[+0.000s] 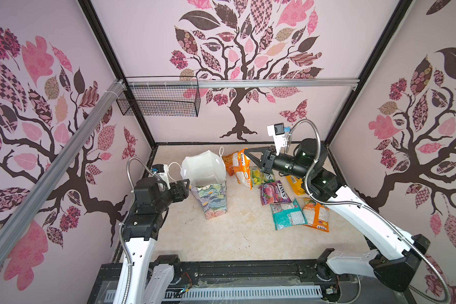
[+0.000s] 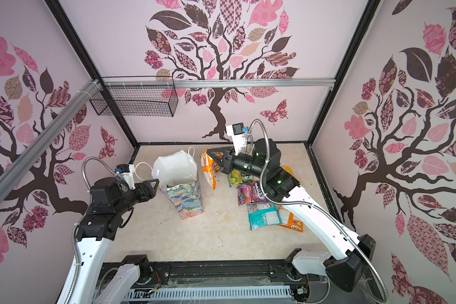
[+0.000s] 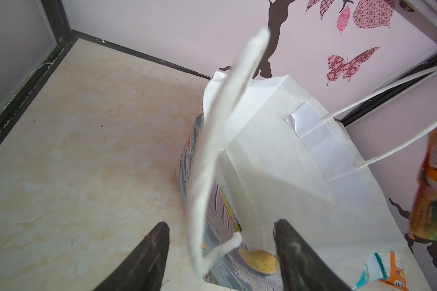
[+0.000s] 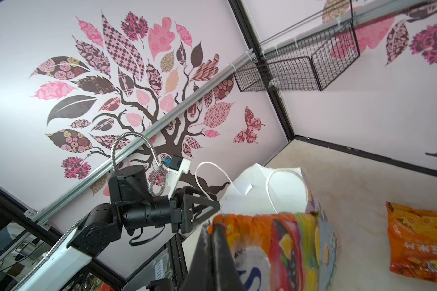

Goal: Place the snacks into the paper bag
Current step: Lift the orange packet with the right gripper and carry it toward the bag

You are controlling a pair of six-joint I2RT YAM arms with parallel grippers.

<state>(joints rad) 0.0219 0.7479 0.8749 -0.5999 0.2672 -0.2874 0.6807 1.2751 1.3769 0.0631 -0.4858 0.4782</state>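
R hand [image 1: 248,154] is clamping an orange-white pack [image 1: 244,172], holding it up just right of the bag [image 1: 208,202], mid-frame in both top views. L hand [image 1: 185,184] is gaping wide at the bag's left rim, rim btwn its fingers. Other snacks [image 1: 287,214] are lying on the worktop [image 1: 221,237], right of center.

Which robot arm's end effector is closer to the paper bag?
Left. The left end effector is open at the rim of the paper bag, straddling its wall; the right end effector holds an orange-and-white packet off its other side.
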